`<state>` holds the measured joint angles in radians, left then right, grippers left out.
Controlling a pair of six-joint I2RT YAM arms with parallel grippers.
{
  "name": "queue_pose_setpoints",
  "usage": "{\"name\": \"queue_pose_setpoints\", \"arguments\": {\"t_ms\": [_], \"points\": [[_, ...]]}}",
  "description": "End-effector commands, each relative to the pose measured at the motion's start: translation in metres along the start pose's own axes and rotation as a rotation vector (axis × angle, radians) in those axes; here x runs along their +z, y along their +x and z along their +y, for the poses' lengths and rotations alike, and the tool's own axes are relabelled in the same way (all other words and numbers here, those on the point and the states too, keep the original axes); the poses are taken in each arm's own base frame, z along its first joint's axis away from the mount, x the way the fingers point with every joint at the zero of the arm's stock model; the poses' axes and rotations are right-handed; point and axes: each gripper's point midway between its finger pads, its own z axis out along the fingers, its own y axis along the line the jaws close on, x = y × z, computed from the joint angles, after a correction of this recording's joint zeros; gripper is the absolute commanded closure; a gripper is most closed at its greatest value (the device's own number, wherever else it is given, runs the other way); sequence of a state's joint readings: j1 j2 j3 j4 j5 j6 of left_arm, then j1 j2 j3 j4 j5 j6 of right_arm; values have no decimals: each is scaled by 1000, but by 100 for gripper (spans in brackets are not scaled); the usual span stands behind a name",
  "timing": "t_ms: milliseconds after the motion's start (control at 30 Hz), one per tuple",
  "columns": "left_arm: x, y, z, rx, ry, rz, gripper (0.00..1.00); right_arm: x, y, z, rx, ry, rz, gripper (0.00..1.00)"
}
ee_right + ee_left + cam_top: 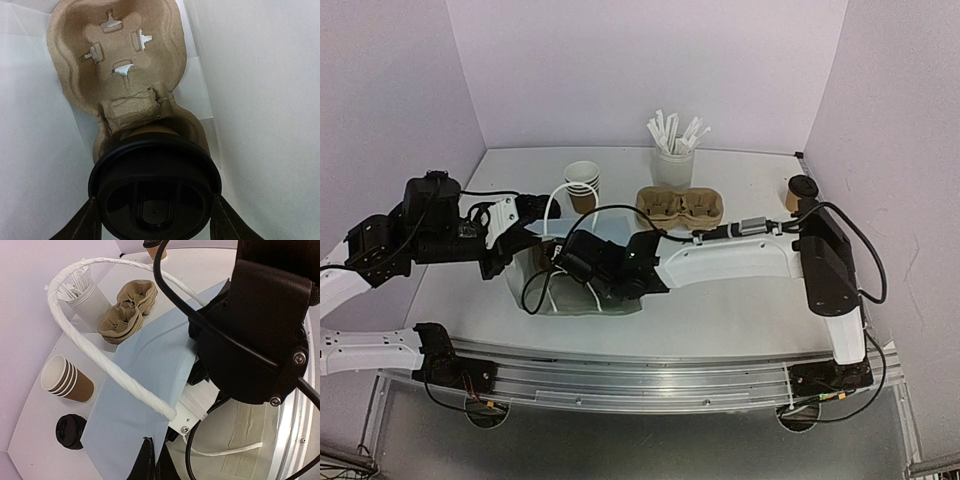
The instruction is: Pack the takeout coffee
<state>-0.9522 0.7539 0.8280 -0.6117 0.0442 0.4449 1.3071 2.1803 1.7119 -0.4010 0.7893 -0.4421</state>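
A brown kraft cup with a black lid (pixel 155 192) sits in the near pocket of a pulp cup carrier (pixel 117 60) inside the white paper bag (pixel 260 100). My right gripper (pixel 155 227) reaches into the bag (pixel 582 290) and is shut on this cup, a finger on each side of the lid. My left gripper (pixel 151 460) is shut on the bag's wall (pixel 135 405) below its rope handle (pixel 100 357). A stack of empty kraft cups (pixel 582 185) stands behind the bag, with black lids (pixel 70 431) beside it. Another lidded cup (pixel 801 192) stands far right.
A stack of pulp carriers (pixel 680 207) lies behind the bag. A white cup of wrapped straws (pixel 672 158) stands at the back. The right arm (pixel 740 255) stretches across the table's middle. Walls close in the back and both sides.
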Motion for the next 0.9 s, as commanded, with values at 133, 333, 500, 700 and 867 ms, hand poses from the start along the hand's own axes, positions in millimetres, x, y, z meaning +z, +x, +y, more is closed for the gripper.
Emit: {"name": "queue_pose_setpoints", "arguments": {"t_ms": [133,333,500,700,867], "points": [[-15,-35,3,-64,37,-112,100,-17,-21,-44,3,144,-73,76],[-9,-31,6,-85,37,-80,100,-28,-27,-54,-2,178,-103,76],[-10,-37,6,-118,57,-96,100,-22,-21,-38,-45,132,-104,76],[-10,-36,2,-168,88,-89,100,-13,-12,-35,-68,150,-74,78],[-9,-35,4,-192,94,-84,100,-15,-19,-31,-65,113,-113,78]]}}
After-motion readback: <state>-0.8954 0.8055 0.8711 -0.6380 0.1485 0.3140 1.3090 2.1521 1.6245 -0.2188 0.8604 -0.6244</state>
